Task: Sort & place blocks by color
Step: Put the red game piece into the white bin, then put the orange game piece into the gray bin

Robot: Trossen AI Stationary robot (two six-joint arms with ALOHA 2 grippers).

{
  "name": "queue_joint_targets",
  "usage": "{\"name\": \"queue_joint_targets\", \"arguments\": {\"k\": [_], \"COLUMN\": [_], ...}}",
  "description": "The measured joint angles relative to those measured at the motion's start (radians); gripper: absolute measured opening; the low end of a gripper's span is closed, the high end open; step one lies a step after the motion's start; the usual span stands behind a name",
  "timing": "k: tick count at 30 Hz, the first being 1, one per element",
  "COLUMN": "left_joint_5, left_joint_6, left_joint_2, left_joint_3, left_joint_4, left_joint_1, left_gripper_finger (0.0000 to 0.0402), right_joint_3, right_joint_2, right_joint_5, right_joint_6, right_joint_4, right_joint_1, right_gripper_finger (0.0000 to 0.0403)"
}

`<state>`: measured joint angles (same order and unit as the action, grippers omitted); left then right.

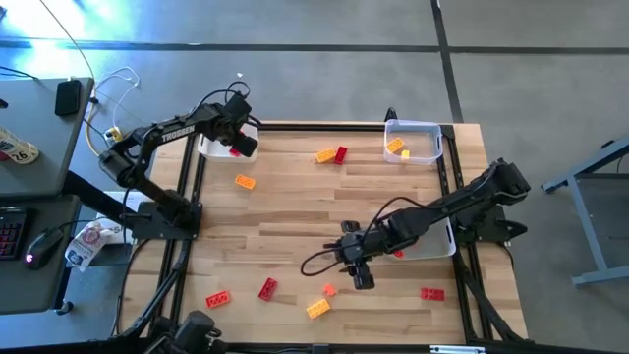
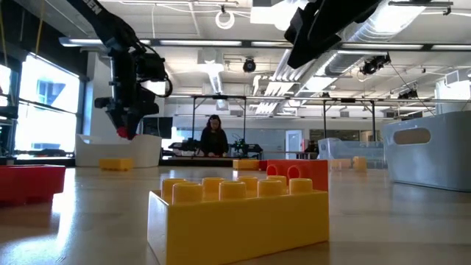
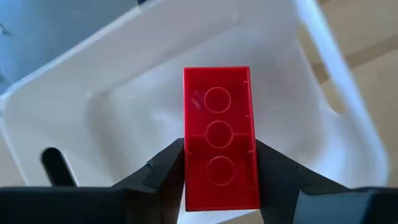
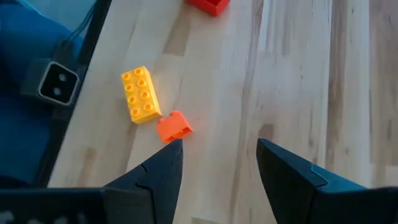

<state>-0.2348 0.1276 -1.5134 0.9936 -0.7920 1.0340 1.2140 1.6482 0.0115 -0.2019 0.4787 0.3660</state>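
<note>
My left gripper (image 1: 237,146) hangs above the white tray (image 1: 209,147) at the table's far left corner, shut on a red block (image 3: 219,130). In the low view this red block (image 2: 125,132) is well above the table. My right gripper (image 1: 360,272) is open over the near middle of the table. In its wrist view the right gripper (image 4: 221,149) is above bare wood, beside a small orange block (image 4: 173,127) and a yellow block (image 4: 140,94). Other red, orange and yellow blocks lie flat and scattered on the wood. My left gripper pinches the red block by its two long sides near one end (image 3: 221,180), one finger (image 3: 163,174) on each side. The fingers point down from above. The block's hollow underside faces the wrist camera. It is lifted clear, hanging over the white tray (image 3: 124,118).
A clear tray (image 1: 414,141) at the far right holds orange and yellow blocks. Another white tray (image 1: 433,242) sits by the right edge. Loose blocks: orange (image 1: 245,181), orange and red (image 1: 331,154), red (image 1: 217,299), (image 1: 267,288), (image 1: 431,293), yellow (image 1: 317,309). A person stands in the room behind.
</note>
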Motion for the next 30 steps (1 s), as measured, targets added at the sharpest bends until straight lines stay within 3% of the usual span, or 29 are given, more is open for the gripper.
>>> {"name": "queue_joint_targets", "arguments": {"k": [10, 18, 25, 30], "left_joint_5": [0.01, 0.195, 0.2, 0.2], "left_joint_6": [0.02, 0.075, 0.173, 0.265], "left_joint_2": [-0.012, 0.027, 0.168, 0.277], "left_joint_3": [0.0, 0.0, 0.0, 0.0], "left_joint_4": [-0.002, -0.063, -0.138, -0.168], "left_joint_1": [0.0, -0.023, -0.149, -0.292], "left_gripper_finger": [0.0206, 0.0205, 0.0205, 0.0207], "right_joint_3": [0.0, 0.0, -0.001, -0.001], "right_joint_2": [0.0, 0.0, 0.001, 0.034], "right_joint_5": [0.029, 0.071, 0.072, 0.076], "right_joint_6": [0.13, 0.21, 0.331, 0.246], "right_joint_4": [-0.027, -0.036, -0.058, -0.139], "right_joint_1": [0.0, 0.015, 0.052, 0.056], "right_gripper_finger": [0.0191, 0.0191, 0.0191, 0.0191]}}
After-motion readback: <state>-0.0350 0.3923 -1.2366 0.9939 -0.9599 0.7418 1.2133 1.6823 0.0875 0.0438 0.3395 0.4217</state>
